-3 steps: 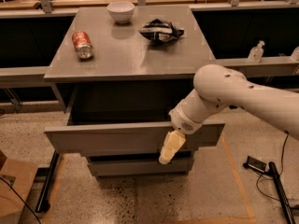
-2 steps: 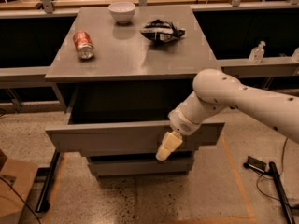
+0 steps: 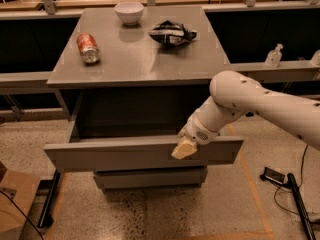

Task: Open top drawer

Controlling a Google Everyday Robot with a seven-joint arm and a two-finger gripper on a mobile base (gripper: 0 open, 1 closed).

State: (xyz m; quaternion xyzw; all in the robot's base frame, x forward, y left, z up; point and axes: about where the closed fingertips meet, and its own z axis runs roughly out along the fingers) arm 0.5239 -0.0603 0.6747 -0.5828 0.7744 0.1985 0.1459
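The top drawer (image 3: 125,156) sits directly under the table (image 3: 150,64), at the 6 o'clock edge of its top, and stands well out of the carcass. Its grey front panel is clear of the narrower drawer front (image 3: 150,177) below. The dark cavity of its box shows between the panel and the table edge.

Claw: my claw (image 3: 183,149) is against the upper edge of the front panel, toward the 3 o'clock side of the panel's middle. My arm (image 3: 260,104) reaches in from 3 o'clock. I cannot tell whether the claw is released or clenched on the panel lip, as its tip merges with the edge.

Step in hand: in my judgement this is the late part of the pull, with most of the travel apparently taken up.

Next move: a short, straight draw toward 6 o'clock, if any travel remains. It should stay level with the slides so the box does not rack. After that, the claw lifts clear of the lip.

Orientation: the panel's long axis runs from 9 o'clock to 3 o'clock, roughly parallel to the table's front edge. The panel faces 6 o'clock, which is also the opening direction. The box is open upward.

Other items on the table: a red can (image 3: 88,48) lying on its side toward 9 o'clock, a white bowl (image 3: 128,11) at 12 o'clock, and a crumpled bag (image 3: 171,32) toward 1 o'clock. All are well apart from the drawer.
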